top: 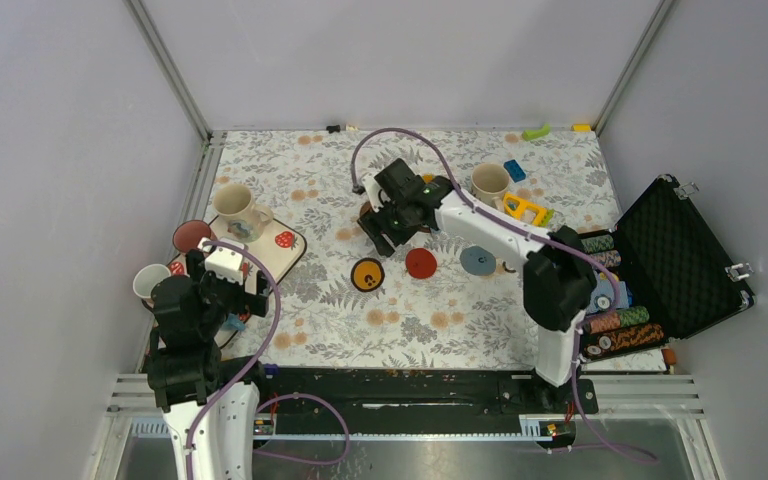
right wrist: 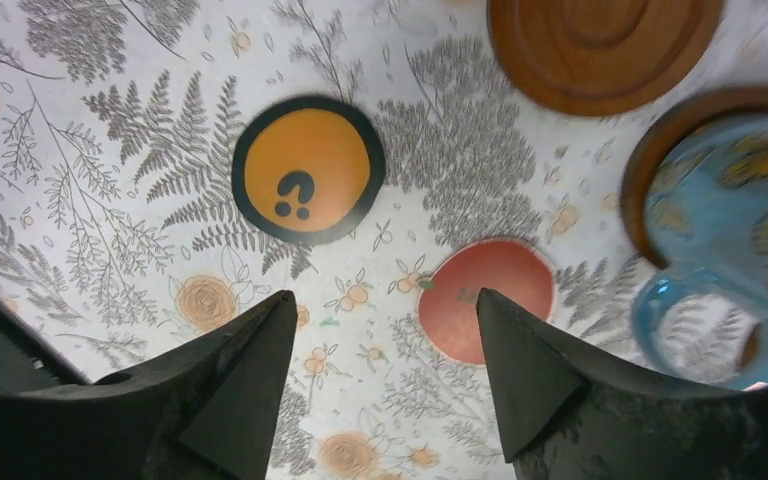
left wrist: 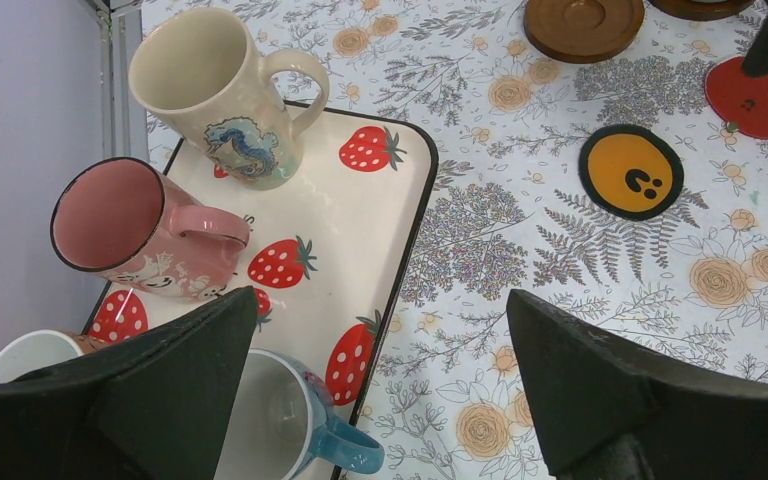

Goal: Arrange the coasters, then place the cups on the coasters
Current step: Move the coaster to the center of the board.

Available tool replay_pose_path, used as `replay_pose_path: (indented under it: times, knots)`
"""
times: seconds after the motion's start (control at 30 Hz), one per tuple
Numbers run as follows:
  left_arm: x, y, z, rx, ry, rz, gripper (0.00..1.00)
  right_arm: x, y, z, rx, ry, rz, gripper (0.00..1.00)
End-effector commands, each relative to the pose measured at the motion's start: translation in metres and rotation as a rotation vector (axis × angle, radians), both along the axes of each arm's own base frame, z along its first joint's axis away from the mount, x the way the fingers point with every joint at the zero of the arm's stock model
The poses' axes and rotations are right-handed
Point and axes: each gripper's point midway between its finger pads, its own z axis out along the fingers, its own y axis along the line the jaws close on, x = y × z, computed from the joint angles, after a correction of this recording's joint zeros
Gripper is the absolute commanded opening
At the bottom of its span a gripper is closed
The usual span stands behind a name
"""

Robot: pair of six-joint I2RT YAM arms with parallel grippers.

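Three cups stand on the strawberry tray (left wrist: 365, 235): a cream cup (left wrist: 225, 95), a pink cup (left wrist: 140, 225), and a blue cup (left wrist: 280, 410). A white cup (left wrist: 25, 355) sits at the tray's left edge. My left gripper (left wrist: 382, 300) hangs open above the tray, holding nothing. On the cloth lie the orange coaster (right wrist: 308, 168), the red coaster (right wrist: 488, 298), the grey-blue coaster (top: 477, 261) and a brown coaster (right wrist: 600, 45). Another blue cup (right wrist: 730, 210) stands on a second brown coaster (right wrist: 650, 170). My right gripper (right wrist: 385, 295) is open above the cloth beside the red coaster.
A further cream cup (top: 490, 183) stands at the back right, near a yellow toy (top: 525, 208) and a blue block (top: 514, 170). An open black case (top: 680, 260) with poker chips (top: 615, 290) fills the right edge. Metal frame walls surround the table.
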Motion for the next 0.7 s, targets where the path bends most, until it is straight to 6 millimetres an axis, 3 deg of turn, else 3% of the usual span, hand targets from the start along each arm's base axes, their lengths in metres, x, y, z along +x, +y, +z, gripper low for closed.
replay_pose_path:
  times: [0.0, 0.2, 0.4, 0.67]
  knots:
    - [0.003, 0.0, 0.008, 0.005, -0.044, -0.001, 0.99, -0.008, 0.018, -0.003, -0.095, -0.226, 0.196, 0.76]
    - [0.004, 0.001, 0.006, 0.003, -0.033, -0.002, 0.99, -0.021, 0.046, -0.054, -0.203, -0.153, 0.227, 0.81]
    - [0.005, 0.003, 0.006, 0.003, -0.036, 0.01, 0.99, -0.039, 0.059, -0.076, -0.262, -0.159, 0.273, 0.83]
    - [0.005, 0.003, 0.007, 0.004, -0.036, 0.012, 0.99, -0.009, 0.047, -0.085, -0.409, -0.318, 0.219, 0.85]
